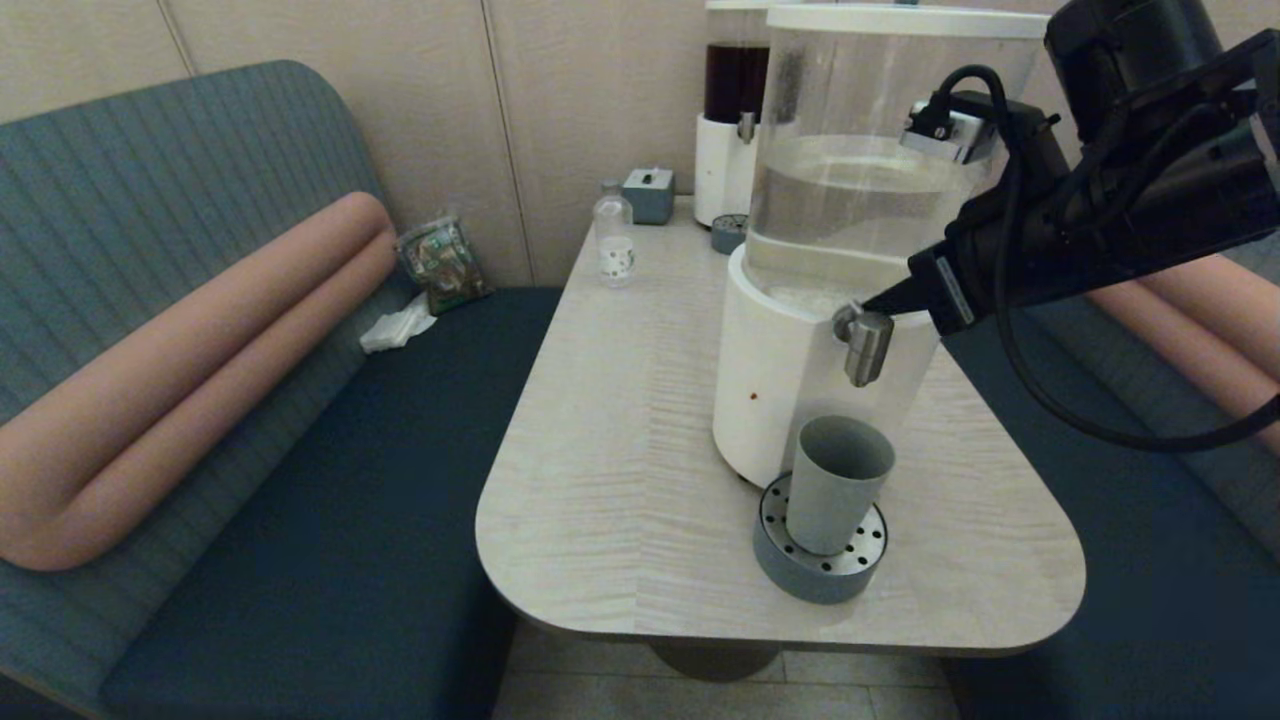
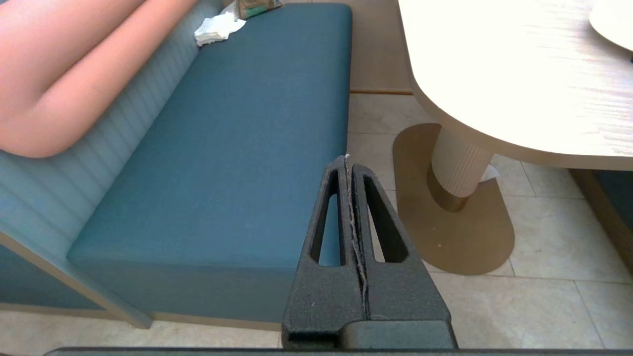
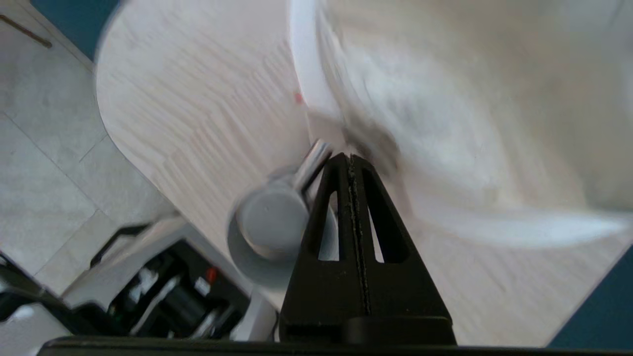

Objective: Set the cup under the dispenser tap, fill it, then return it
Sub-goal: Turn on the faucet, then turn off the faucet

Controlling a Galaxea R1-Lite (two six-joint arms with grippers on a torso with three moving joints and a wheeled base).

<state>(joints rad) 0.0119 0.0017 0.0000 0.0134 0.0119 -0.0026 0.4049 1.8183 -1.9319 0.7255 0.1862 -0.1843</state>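
Nearest thing: one round grey drip tray (image 1: 790,575) with a perforated top, at the near edge of the table (image 1: 600,480)
Cup: one grey-blue cup (image 1: 836,484), upright on the drip tray, directly below the dispenser tap (image 1: 866,343); its inside is not visible
Tap: one short steel spout on the near side of the white-based dispenser (image 1: 790,390)
Right gripper: right gripper (image 1: 872,300) reaches in from the right, fingers pressed together, tip at the top of the tap; in the right wrist view the closed tip (image 3: 350,158) sits just beside the tap (image 3: 312,163)
Left gripper: left gripper (image 2: 347,160) held still in the air, higher than the bench seat (image 2: 237,148) and tabletop, fingers closed on nothing
Dispensers: two; the big one with a clear tank of pale liquid, and a smaller one with dark liquid (image 1: 735,110) at the far end
Other items: one small clear bottle (image 1: 613,242) with a white label, writing too small to read; one small grey box (image 1: 649,193); one second small drip tray (image 1: 728,233) under the far dispenser
Surface: pale wood-grain table with rounded corners, on a ribbed pedestal
Room: teal booth benches left and right with pink roll cushions (image 1: 180,370), beige panel wall, tiled floor
On left bench: one patterned packet (image 1: 442,262) and one crumpled white tissue (image 1: 397,326)
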